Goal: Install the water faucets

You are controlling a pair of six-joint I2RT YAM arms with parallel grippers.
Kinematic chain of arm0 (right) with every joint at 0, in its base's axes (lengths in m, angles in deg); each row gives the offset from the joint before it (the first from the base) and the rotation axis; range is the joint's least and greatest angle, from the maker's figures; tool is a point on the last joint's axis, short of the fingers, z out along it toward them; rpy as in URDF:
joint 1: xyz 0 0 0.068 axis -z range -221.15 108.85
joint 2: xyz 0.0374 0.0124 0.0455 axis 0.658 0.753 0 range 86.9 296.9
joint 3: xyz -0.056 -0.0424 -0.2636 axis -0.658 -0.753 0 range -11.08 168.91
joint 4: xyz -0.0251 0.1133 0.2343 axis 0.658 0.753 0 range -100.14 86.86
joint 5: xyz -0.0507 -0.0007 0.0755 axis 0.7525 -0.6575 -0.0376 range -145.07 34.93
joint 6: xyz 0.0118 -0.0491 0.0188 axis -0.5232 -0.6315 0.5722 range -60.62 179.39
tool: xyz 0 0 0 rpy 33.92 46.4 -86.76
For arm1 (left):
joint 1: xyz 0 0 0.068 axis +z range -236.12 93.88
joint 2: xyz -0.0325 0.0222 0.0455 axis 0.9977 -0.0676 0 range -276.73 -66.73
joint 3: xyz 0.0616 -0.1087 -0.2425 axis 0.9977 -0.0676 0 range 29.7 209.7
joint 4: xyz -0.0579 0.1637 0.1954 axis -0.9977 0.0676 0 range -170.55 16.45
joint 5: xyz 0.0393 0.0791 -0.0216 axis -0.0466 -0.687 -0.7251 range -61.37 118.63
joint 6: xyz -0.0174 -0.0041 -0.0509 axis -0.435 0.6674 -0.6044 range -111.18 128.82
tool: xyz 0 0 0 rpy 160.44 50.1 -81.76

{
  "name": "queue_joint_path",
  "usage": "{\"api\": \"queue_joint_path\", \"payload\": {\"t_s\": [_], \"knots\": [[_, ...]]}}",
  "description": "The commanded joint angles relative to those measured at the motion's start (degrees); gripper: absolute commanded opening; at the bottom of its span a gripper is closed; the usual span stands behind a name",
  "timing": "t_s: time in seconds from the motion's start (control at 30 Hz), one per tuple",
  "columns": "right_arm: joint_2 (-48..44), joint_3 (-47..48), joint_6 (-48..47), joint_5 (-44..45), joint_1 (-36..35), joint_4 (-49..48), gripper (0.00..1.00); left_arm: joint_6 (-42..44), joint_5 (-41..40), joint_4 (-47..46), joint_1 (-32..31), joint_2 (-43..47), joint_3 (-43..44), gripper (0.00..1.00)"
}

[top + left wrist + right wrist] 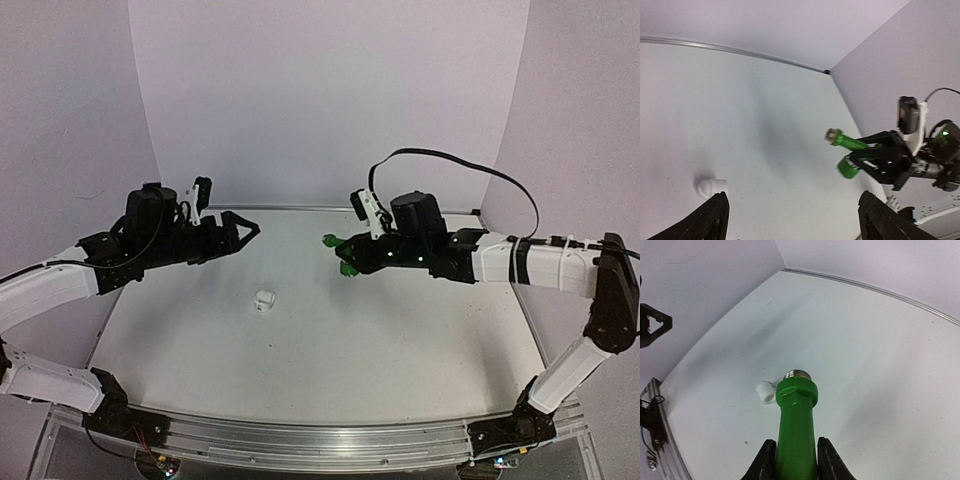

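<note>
The green water faucet (pixel 331 241) hangs above the table's back middle, with my right gripper (pixel 354 256) shut on its stem. In the right wrist view the faucet (pixel 796 415) points away from me, silvery threaded end on top, and the gripper (pixel 796 462) pinches it from both sides. Its small white fitting (pixel 264 300) lies alone on the table, showing just left of the faucet's collar (pixel 766 392). My left gripper (pixel 243 234) hovers open and empty to the fitting's upper left. Its wrist view shows the gripper (pixel 795 222) wide apart, the fitting (pixel 710 186) and the faucet (pixel 847 144).
The white table (pixel 400 340) has a raised metal rim along its back edge (pixel 300 208) and walls close on three sides. A black cable (pixel 470 165) loops above the right arm. An aluminium rail (pixel 320 445) runs along the near edge.
</note>
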Motion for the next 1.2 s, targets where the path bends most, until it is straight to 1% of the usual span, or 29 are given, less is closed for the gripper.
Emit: {"api": "queue_joint_path", "payload": {"t_s": [0.0, 0.07, 0.1, 0.17, 0.27, 0.33, 0.5, 0.6, 0.67, 0.77, 0.8, 0.87, 0.93, 1.03, 1.17], "knots": [[-5.36, -2.07, -3.77, 12.18, 0.16, 1.87, 0.0, 1.78, -11.58, 12.33, 0.14, -2.55, 2.7, 0.94], [-6.2, -2.54, -5.07, 10.73, 0.12, 3.07, 0.0, 2.07, -10.22, 16.22, 0.43, -5.61, 4.88, 0.94], [-6.58, -2.91, -5.65, 9.8, 0.1, 3.34, 0.0, 2.84, -8.17, 16.92, 0.5, -7.33, 5.46, 0.95], [-7.35, -3.51, -6.34, 9.61, 0.1, 3.34, 0.0, 4.01, -3.22, 17.25, 0.63, -9.53, 6.0, 0.98], [-8.27, -3.89, -7.85, 9.41, 0.11, 3.32, 0.0, 6.81, 1.57, 17.73, 1.24, -11.48, 6.34, 0.98], [-8.95, -4.0, -9.25, 7.64, 0.13, 3.36, 0.0, 9.7, 4.32, 19.25, 1.66, -12.7, 7.43, 0.97], [-10.92, -5.73, -10.93, 3.94, 0.11, 2.56, 0.0, 19.52, 8.53, 24.33, 1.97, -18.78, 12.34, 0.97], [-12.49, -7.05, -10.77, 3.92, 0.1, 2.4, 0.0, 20.79, 9.13, 25.69, 2.46, -23.25, 14.92, 0.92], [-13.78, -7.77, -10.86, 3.65, 0.12, 2.06, 0.0, 21.22, 9.51, 25.72, 2.58, -25.27, 16.14, 0.91], [-15.44, -9.14, -11.82, 2.49, 0.13, 0.52, 0.0, 24.41, 11.62, 26.23, 3.85, -28.43, 18.38, 0.89], [-15.85, -9.76, -12.03, 2.2, 0.12, 0.32, 0.0, 25.09, 13.52, 26.21, 5.69, -29.15, 18.71, 0.89], [-16.57, -10.46, -13.76, 1.98, 0.12, 0.16, 0.0, 25.86, 19.95, 25.29, 8.99, -30.81, 18.59, 0.9], [-17.36, -11.18, -14.24, 1.52, 0.12, 0.0, 0.0, 27.52, 23.62, 24.39, 10.33, -32.07, 18.27, 0.91], [-18.59, -12.34, -14.62, 0.66, 0.11, -0.59, 0.0, 28.35, 24.04, 23.54, 10.95, -33.76, 18.21, 0.89], [-19.66, -13.49, -14.68, 0.28, 0.15, -1.67, 0.0, 27.12, 26.63, 18.62, 12.58, -35.36, 17.28, 0.88]]}}
